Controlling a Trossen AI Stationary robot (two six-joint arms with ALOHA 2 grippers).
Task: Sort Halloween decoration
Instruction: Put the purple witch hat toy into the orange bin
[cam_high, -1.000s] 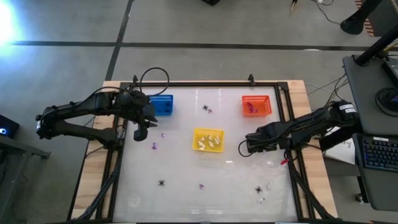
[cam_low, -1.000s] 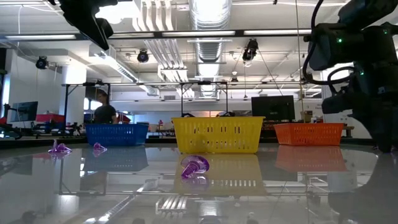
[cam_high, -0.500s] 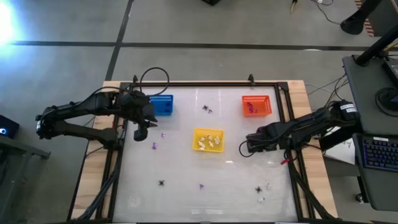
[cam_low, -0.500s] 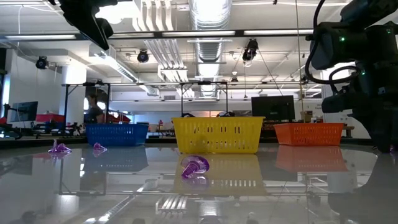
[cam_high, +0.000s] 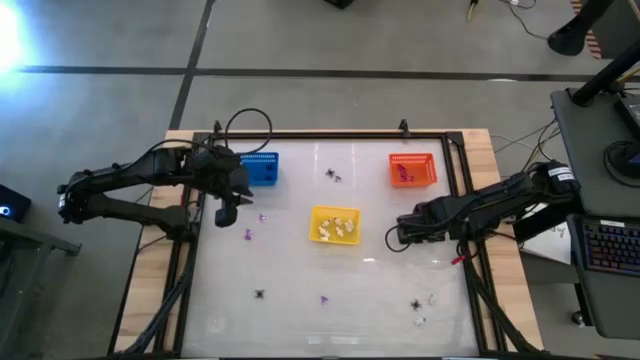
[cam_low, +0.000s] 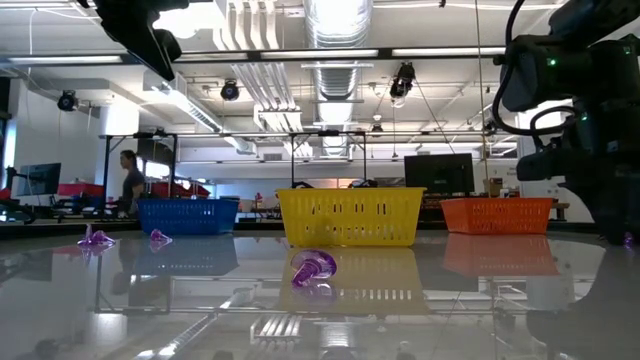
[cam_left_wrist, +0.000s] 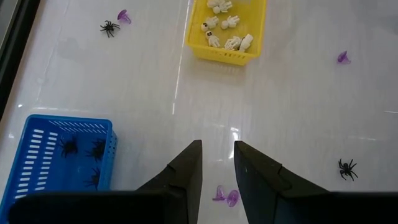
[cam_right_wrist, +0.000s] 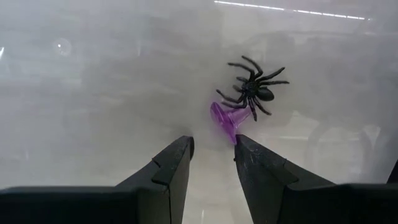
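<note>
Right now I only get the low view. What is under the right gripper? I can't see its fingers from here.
Observer: The right gripper is open and holds nothing. A purple trinket lies on the table just ahead of its fingertips, with a black spider right beside it.
Operator: And the left one?
Observer: The left gripper is open too, hanging above two small purple pieces beside the blue basket.
Operator: What's in that basket?
Observer: Black spiders are all I can see in it.
</note>
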